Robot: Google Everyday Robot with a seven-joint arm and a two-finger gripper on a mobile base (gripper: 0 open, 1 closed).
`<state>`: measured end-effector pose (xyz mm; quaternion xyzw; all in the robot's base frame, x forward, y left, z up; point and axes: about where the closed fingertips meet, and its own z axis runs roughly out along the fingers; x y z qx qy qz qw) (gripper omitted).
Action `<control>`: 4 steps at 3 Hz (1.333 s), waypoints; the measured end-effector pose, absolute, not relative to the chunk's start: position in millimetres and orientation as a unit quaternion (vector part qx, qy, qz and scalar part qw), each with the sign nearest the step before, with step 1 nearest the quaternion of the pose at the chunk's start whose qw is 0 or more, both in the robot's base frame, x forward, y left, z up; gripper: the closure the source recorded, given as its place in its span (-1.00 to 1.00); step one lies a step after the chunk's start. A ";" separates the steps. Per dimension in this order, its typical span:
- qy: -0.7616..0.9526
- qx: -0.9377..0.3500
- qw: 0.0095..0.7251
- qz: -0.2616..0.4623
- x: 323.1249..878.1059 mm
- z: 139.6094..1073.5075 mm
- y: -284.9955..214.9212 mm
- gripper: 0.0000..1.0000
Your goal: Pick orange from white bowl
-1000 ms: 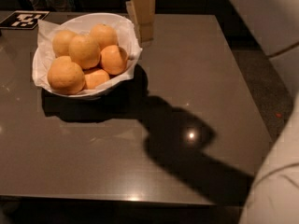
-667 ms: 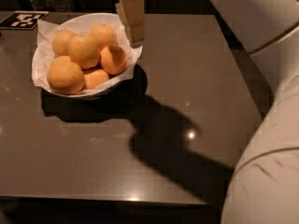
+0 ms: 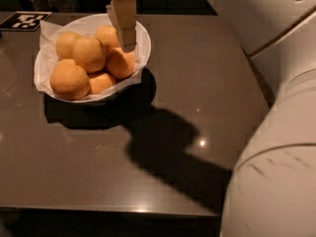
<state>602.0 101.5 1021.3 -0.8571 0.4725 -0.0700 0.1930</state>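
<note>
**White bowl loaded, gripper hung over its back right**

Pale crumpled paper is seen lining the bowl, which is set at the far left of a dark glossy table, and about six oranges are heaped inside it. The gripper is held low over the bowl's right-hand portion and pointed steeply downward, its tip drawn across the upper edge of a deeper-coloured fruit. Whether it is open or closed cannot be told from this angle.

The orange judged to be the target, dull yellow and dimpled, is found at the back of the heap, just beside the gripper and toward the left of the view. It is pressed against its neighbours. That sideways offset is what the next move is judged to turn on: a small shift to the left would be needed before any descent. Being round, the fruit offers no long axis to line up with. Only the one arm is in play.

The largest fruit is left at the front left, well apart from the gripper. A printed marker is noted beyond the bowl, and the robot's white arm casing fills the right.
</note>
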 end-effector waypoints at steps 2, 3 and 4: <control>0.453 -0.874 0.172 -0.031 600.1 992.7 137.6 -0.82; 0.446 -0.879 0.166 -0.023 604.4 984.2 146.8 -0.78; 0.438 -0.885 0.160 -0.019 610.8 977.9 154.3 -0.64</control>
